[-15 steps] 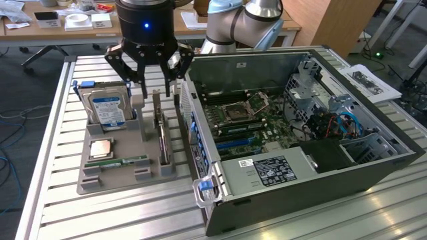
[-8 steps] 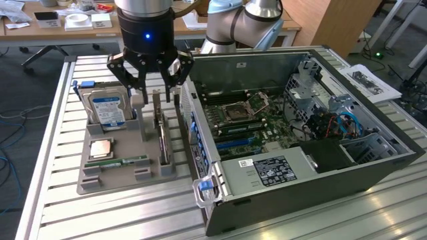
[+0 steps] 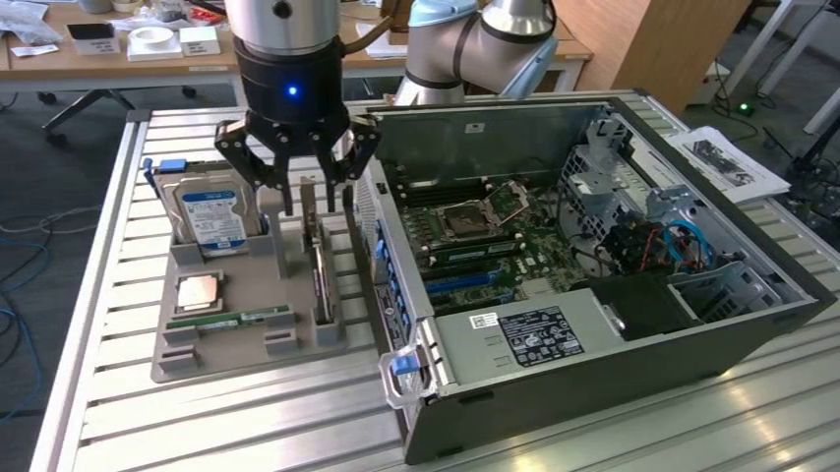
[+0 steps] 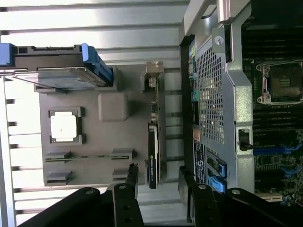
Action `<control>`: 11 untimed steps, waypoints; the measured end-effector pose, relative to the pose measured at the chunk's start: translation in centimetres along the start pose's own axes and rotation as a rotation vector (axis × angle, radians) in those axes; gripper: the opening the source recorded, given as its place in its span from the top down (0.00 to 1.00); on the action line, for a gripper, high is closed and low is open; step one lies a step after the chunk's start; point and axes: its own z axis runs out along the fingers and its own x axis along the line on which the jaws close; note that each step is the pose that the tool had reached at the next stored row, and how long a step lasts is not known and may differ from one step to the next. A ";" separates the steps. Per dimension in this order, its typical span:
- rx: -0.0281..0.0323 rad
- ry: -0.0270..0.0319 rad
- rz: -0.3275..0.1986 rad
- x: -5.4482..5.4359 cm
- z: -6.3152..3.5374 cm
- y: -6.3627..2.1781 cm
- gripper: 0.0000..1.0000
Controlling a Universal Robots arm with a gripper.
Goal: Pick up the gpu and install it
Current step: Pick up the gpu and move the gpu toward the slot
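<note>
Silvery slatted aluminium forms the worktop. Towards the exterior view's left, a flat grey plastic tray with moulded slots rests on it. At the tray's left far corner, a boxy silver hard drive with a blue-and-white label stands upright in its pocket. Nearer the camera lie a square silvery processor chip and a narrow green memory stick, each in its own recess.

Along the tray's right edge, the gpu, a thin dark rectangular card with a silvery metal end bracket, stands on its long edge in a slot, just beside the computer. The black multi-fingered end effector hangs over the card's far part with its fingers spread wide and nothing in them. In the wrist view, the end effector has one finger on each side of the gpu, with a clear gap on both sides. I cannot tell whether the tips reach below the card's top edge.

To the exterior view's right, a large dark grey open computer case lies on its side. It exposes a green motherboard with an empty square processor socket.
</note>
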 end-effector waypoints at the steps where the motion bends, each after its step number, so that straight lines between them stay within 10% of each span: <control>1: 0.0000 0.0000 0.000 0.0 0.18 -0.01 0.53; 11: -0.0001 -0.0001 0.000 0.1 2.00 -0.09 0.53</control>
